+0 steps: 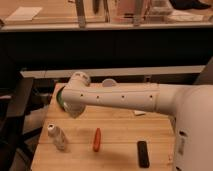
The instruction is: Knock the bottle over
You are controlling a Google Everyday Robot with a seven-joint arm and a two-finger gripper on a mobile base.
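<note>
The tool is hidden behind the thick end of the arm (75,100), at about 10 o'clock on the table (120,132), with its fingers closed together. Of the green bowl (58,98) only a thin edge shows beside that end. At 12 o'clock a pale round thing (109,82) is half covered by the arm. The table's 3 o'clock side lies behind the robot's body (195,125), which the right edge cuts off.
</note>
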